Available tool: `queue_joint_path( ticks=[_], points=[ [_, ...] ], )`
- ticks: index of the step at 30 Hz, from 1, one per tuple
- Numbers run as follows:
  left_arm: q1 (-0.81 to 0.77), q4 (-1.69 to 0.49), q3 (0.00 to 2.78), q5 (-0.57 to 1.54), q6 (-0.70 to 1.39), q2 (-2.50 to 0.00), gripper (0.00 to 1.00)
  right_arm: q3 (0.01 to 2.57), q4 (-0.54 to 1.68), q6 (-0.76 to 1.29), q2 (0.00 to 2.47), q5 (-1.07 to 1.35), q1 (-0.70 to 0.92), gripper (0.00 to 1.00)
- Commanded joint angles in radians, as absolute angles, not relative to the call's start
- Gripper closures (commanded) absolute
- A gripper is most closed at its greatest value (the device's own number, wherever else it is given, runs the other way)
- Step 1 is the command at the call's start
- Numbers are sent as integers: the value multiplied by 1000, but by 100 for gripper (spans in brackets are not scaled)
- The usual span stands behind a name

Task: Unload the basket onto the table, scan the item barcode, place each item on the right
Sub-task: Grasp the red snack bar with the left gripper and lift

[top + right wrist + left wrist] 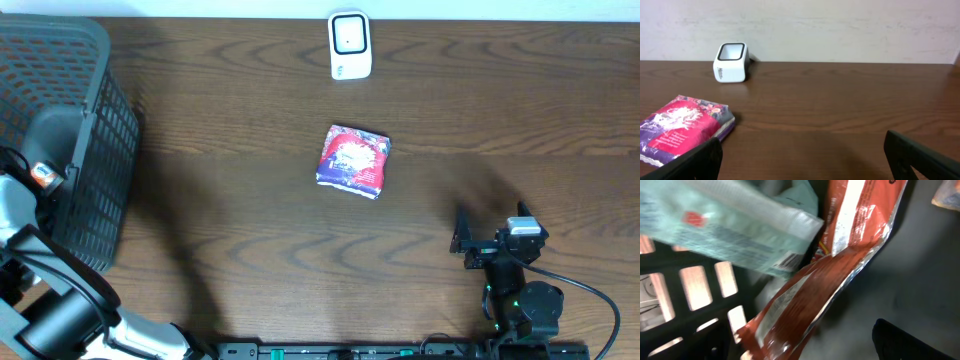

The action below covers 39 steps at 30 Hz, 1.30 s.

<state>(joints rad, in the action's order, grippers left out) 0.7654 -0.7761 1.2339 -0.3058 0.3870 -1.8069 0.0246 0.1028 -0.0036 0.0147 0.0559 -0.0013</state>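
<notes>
the left arm (25, 215) reaches from the near left corner up over the rim of the basket (110, 150), which stands at the left edge of the table (250, 240). the left gripper (58, 135) is down inside the basket. in the wrist view only one dark finger (910, 340) shows at the lower right, with nothing against it; the jaws stand wide apart and hold nothing that can be seen. under it lie a pale packet (725, 230) with a red mark and a barcode (790, 260) on its near corner, and a crumpled red foil bag (825, 285) that lies partly under the pale packet. no words on either can be read. the right arm (520, 300) sits folded at the near right, with the right gripper (802, 141) well above the wood, level, facing far, its fingers spread wide with only table between them. a pink packet (353, 160) lies flat mid-table, its print too small to read. the white scanner (350, 45) stands at the far edge, beyond the pink packet and well apart from it. small grey lettering on its front is illegible.
</notes>
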Motion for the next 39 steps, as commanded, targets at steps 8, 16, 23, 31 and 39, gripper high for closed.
queue_joint_path(
  ticks=[8, 16, 23, 31, 39],
  points=[
    [769, -772, 1227, -323, 374, -1928, 28, 19, 101, 14, 7, 59, -4, 1],
    [769, -779, 1227, -271, 375, -1944, 32, 19, 101, 14, 7, 59, -4, 1],
    [769, -786, 1227, -141, 374, -1942, 92, 19, 101, 14, 7, 59, -4, 1],
    [769, -816, 1259, -17, 374, -1829, 93, 19, 101, 14, 7, 59, -4, 1],
    [768, -640, 1289, 420, 388, -1535, 93, 19, 101, 14, 7, 59, -4, 1]
  ],
)
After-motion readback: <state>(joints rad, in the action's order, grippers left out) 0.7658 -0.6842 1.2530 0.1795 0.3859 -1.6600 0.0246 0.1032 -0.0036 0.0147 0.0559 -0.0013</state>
